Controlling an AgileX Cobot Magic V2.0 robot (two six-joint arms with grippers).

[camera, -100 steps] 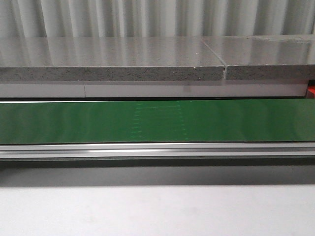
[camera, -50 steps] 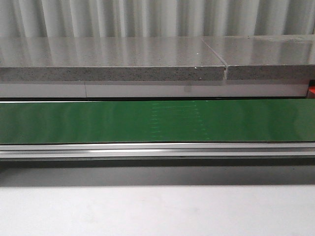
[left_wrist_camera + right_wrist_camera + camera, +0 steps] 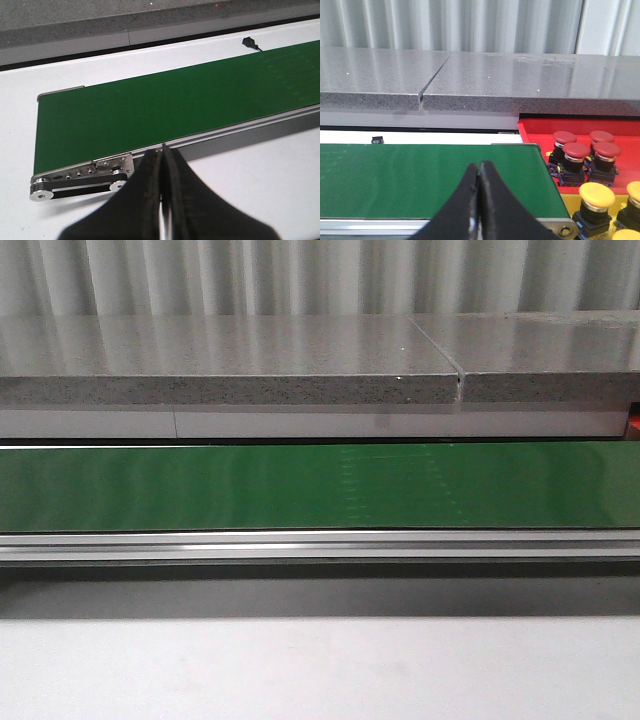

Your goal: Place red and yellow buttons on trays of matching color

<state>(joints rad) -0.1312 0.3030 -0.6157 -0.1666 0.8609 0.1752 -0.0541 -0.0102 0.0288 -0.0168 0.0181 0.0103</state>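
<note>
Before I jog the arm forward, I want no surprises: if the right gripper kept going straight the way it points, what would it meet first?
Most likely the green conveyor belt, bare just ahead of the shut right gripper. The red buttons sit off to the side, outside that line. Depth is hard to judge.

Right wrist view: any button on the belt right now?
No: the green belt is bare; red buttons sit in the red tray.

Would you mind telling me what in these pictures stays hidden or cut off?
- Yellow tray, right wrist view: cut by the picture's edge, so its full button count is unknown.
- Red tray, same view: its far side runs out of frame.
- Front view: only a red sliver shows at the edge; no buttons or arms appear.
- Green belt, left wrist view: one end is cut off.
- Small black object beside the belt: too small to identify.
</note>
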